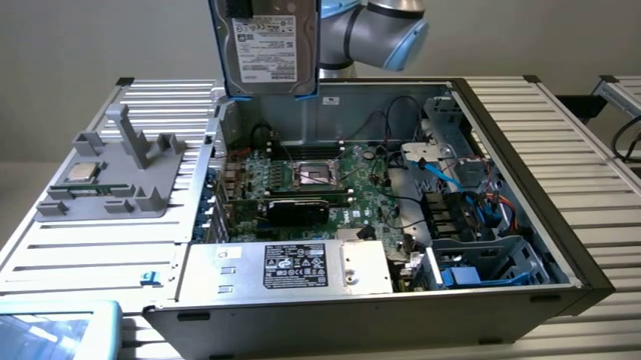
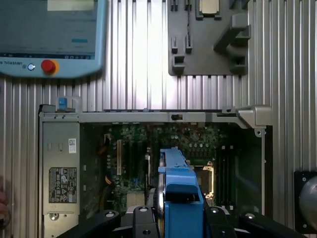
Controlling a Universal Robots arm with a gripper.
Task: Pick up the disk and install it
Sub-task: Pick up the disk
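The disk (image 1: 269, 49), a silver-grey drive with a white printed label in a bright blue frame, hangs upright in the air above the back left corner of the open computer case (image 1: 521, 180). In the wrist view the blue frame's edge (image 2: 181, 196) stands between the black fingers (image 2: 141, 218) of my gripper (image 2: 178, 218), which is shut on the disk. Below it lies the motherboard (image 2: 148, 148). The grey and blue arm (image 1: 386, 26) rises behind the disk.
Inside the case, a silver box with a black label (image 1: 300, 266) sits at the front and a blue drive bay (image 1: 481, 266) at the exterior view's right. A grey fixture (image 1: 110, 180) holding a small processor chip (image 1: 85, 172) stands outside the case. A teach pendant (image 1: 50, 330) lies nearby.
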